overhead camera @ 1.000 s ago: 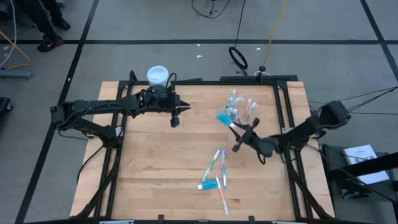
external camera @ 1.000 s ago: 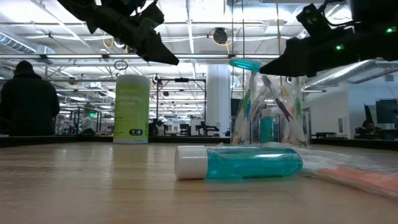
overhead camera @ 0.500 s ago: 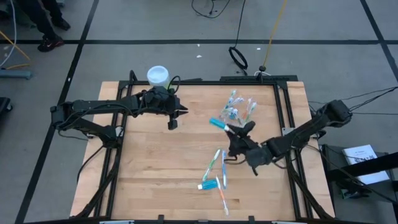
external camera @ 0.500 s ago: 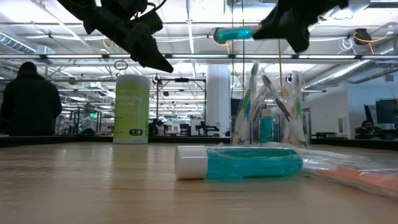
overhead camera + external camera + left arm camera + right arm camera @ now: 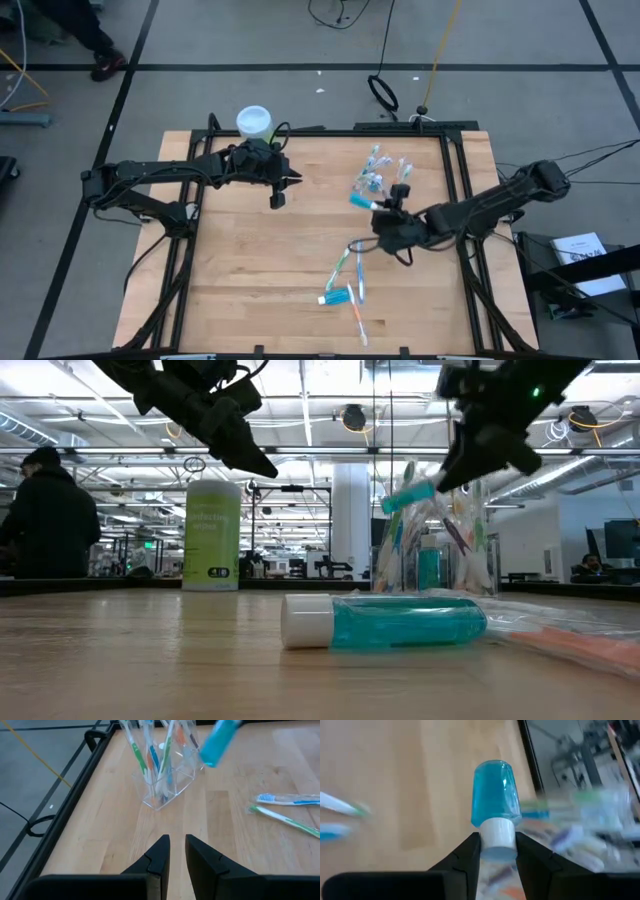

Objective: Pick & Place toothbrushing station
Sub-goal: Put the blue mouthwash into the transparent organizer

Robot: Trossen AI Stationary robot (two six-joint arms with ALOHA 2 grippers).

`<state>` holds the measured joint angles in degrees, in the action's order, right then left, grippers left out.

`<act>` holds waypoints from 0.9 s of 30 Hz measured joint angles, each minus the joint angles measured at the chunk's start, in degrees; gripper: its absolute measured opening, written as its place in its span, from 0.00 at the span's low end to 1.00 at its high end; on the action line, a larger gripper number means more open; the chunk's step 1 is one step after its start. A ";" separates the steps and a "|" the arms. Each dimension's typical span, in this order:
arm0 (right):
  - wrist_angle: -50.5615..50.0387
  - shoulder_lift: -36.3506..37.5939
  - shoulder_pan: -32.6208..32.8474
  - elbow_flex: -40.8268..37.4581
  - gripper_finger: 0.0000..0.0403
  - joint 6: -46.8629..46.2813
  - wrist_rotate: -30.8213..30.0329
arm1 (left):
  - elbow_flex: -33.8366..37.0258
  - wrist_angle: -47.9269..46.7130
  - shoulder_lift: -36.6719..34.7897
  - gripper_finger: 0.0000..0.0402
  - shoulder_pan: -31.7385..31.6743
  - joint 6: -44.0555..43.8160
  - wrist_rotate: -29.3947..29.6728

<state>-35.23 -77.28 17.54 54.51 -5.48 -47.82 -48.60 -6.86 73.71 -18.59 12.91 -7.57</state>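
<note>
The right gripper (image 5: 378,208) hangs above the right half of the wooden table (image 5: 250,270), its two dark fingers (image 5: 470,851) clamped on the white cap of a small blue tube (image 5: 493,795); in the right wrist view the blue body juts out past the fingertips, and in the low view the tube (image 5: 407,497) hangs tilted in the air, well clear of the tabletop. Just beyond this gripper, toward the table's far edge, stands the clear plastic cup (image 5: 383,175) holding a bunch of toothbrushes (image 5: 150,755) with white, green, blue and orange handles that lean outward. On the near side of the gripper several more toothbrushes (image 5: 350,265) lie loose on the wood, and a second blue tube with a white cap (image 5: 385,622) lies on its side close to the low camera. The left gripper (image 5: 280,190) hovers over the far left part of the table, well apart from the cup, its fingers (image 5: 157,855) only a narrow gap apart and holding nothing. Just behind it, at the table's far edge, stands a light-green canister (image 5: 211,536) with a white lid. A person (image 5: 45,520) in dark clothing stands in the room beyond.
</note>
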 joint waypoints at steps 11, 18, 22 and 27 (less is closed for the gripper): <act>-7.16 0.02 -8.20 -1.68 0.24 -1.73 1.61 | 0.00 0.09 0.00 0.17 0.00 0.11 0.00; -17.14 0.02 -8.31 -1.72 0.24 -1.62 1.40 | 0.00 0.17 0.00 0.17 0.00 0.11 0.00; -17.65 0.02 -8.59 -1.72 0.24 4.98 -0.24 | 0.00 0.31 0.00 0.17 -0.02 0.11 0.00; -16.15 0.02 -8.63 -1.72 0.25 22.35 -0.08 | 0.00 0.34 0.00 0.17 0.00 0.24 0.00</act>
<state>-51.38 -77.25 8.91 52.80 16.87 -47.90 -48.60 -6.52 73.71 -18.59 13.14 -7.57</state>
